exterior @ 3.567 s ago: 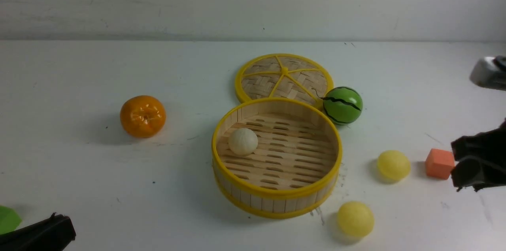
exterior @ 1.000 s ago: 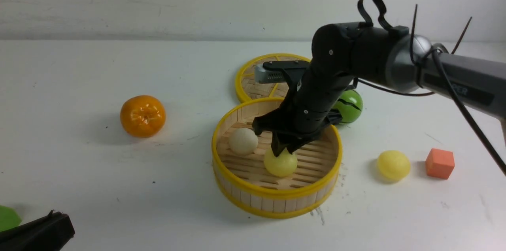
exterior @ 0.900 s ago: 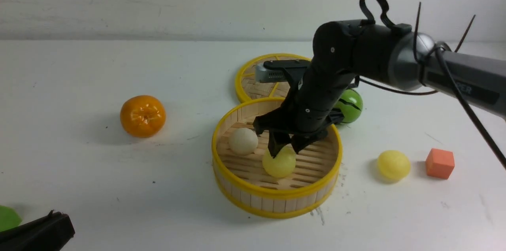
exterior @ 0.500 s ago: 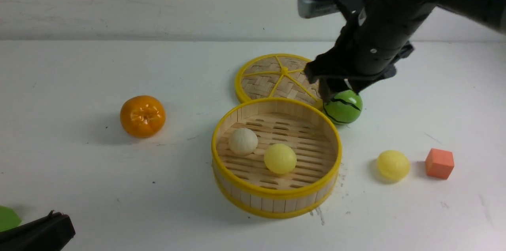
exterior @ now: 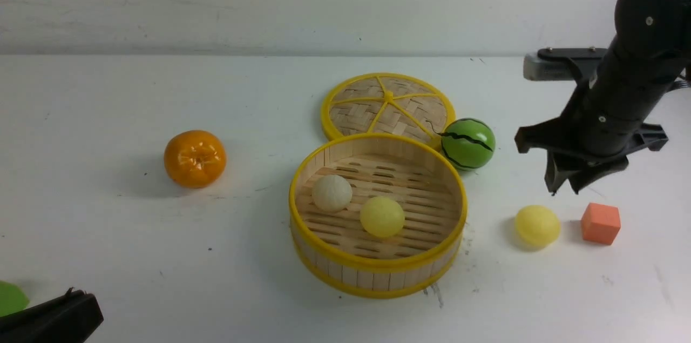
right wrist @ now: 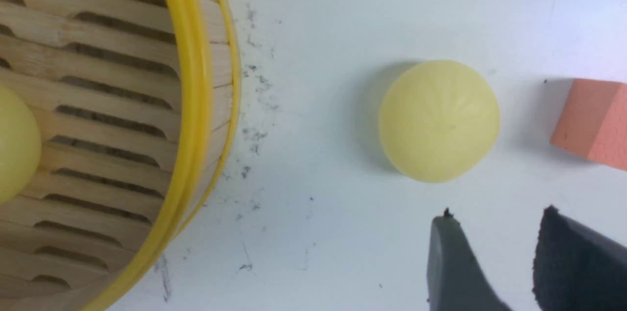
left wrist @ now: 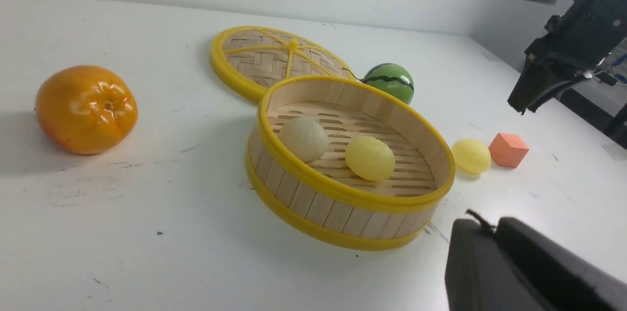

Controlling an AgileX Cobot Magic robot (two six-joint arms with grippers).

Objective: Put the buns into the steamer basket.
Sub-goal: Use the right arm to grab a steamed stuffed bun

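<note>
basket: the round bamboo steamer basket with yellow rims (exterior: 378,267) sat mid-table.
inside it: an off-white round bun (exterior: 331,193) and a pale yellow round bun (exterior: 381,216) lay on the slats, near each other.
outside: a second pale yellow round bun (exterior: 536,225) lay right of the basket, beside a small orange cube (exterior: 600,223).
my right gripper (exterior: 561,190): hung above that bun, fingers slightly parted, empty.
my left gripper (left wrist: 490,232): high, near left; i couldn't tell its state.

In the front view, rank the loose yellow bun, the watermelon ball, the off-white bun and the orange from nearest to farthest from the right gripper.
1. Loose yellow bun, nearly under the right gripper.
2. Watermelon ball, beside the lid.
3. Off-white bun, inside the steamer basket.
4. Orange, far left.
</note>
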